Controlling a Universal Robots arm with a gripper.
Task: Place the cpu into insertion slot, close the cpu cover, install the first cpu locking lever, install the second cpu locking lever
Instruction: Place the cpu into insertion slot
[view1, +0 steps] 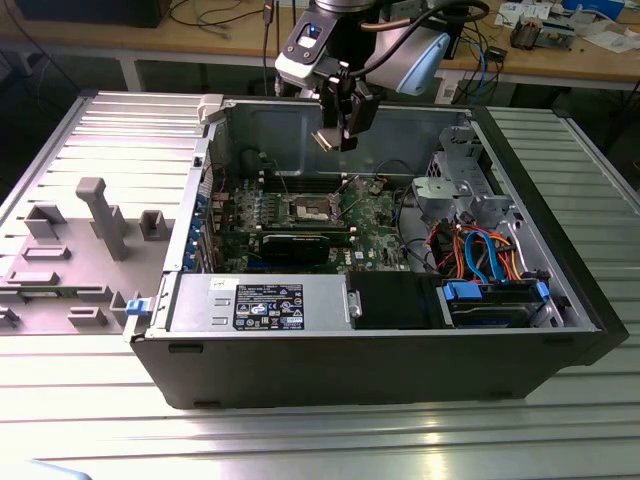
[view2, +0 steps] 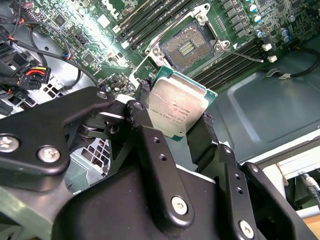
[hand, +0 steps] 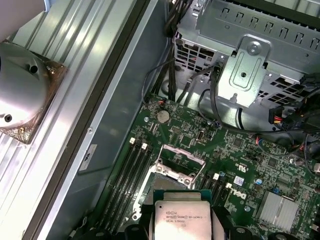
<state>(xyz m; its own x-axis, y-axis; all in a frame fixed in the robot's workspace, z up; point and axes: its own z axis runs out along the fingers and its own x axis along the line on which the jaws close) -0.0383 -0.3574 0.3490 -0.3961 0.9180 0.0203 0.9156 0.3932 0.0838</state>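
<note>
My gripper (view2: 175, 104) is shut on the cpu (view2: 172, 114), a small square chip with a silvery face, held by two opposite edges between the black fingers (view2: 145, 92). In the exterior view the gripper (view1: 338, 140) hangs inside the open computer case, well above the green board. The insertion slot (view2: 186, 46) lies uncovered on the board, apart from the chip, dark-rimmed with a tan centre (view1: 312, 208). In the first wrist view the cpu (hand: 181, 216) hovers just short of the slot (hand: 175, 169). The silvery cpu cover (hand: 182, 153) frames the slot's edge. A thin wire locking lever (view2: 245, 55) sticks out beside it.
Long memory slots (view2: 150, 20) flank the socket. A black graphics card (view1: 295, 243) and the labelled power supply box (view1: 262, 303) lie nearer the front. A metal drive cage (view1: 460, 190) and coloured cables (view1: 480, 250) fill the exterior view's right. Grey fixtures (view1: 100, 215) stand outside the case.
</note>
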